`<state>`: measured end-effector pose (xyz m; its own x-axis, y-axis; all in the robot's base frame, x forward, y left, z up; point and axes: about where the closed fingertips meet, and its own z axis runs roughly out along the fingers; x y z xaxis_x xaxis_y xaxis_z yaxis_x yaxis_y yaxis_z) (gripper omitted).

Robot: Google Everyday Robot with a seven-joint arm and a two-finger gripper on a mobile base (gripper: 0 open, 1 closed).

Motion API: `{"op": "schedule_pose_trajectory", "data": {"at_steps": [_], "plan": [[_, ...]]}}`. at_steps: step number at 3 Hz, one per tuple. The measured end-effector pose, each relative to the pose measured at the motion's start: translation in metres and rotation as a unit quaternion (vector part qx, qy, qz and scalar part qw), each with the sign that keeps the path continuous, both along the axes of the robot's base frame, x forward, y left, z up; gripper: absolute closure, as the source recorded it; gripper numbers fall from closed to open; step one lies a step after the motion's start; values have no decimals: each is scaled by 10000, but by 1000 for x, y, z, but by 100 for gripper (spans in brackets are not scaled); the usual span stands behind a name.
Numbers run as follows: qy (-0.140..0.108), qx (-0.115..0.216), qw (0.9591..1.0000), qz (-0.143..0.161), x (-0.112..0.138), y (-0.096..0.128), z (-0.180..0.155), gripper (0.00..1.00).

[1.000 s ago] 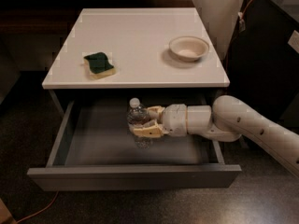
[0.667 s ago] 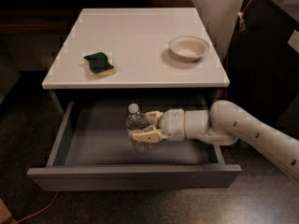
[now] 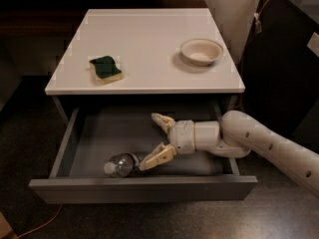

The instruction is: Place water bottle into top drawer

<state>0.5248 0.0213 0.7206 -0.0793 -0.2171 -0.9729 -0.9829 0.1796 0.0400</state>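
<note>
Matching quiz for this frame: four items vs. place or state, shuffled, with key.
1. clear plastic water bottle with white cap
2. green-and-yellow sponge
3. pale round bowl
4. robot's two-finger tool

A. right side of the white tabletop
B. fingers spread, reaching into the open grey top drawer
C. lying on its side, drawer's front left
D. left side of the tabletop

Pairs: 1-C, 2-D, 3-A, 4-B

Water bottle (image 3: 121, 164) now sideways, loose beside wide-spread tool (image 3: 148, 142) in top drawer (image 3: 144, 189)
</note>
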Motion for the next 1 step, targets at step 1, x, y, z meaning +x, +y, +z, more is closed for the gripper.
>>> {"op": "schedule_pose_trajectory", "data": {"at_steps": [1], "plan": [[0,0,10000,1,0,0,0,0]]}}
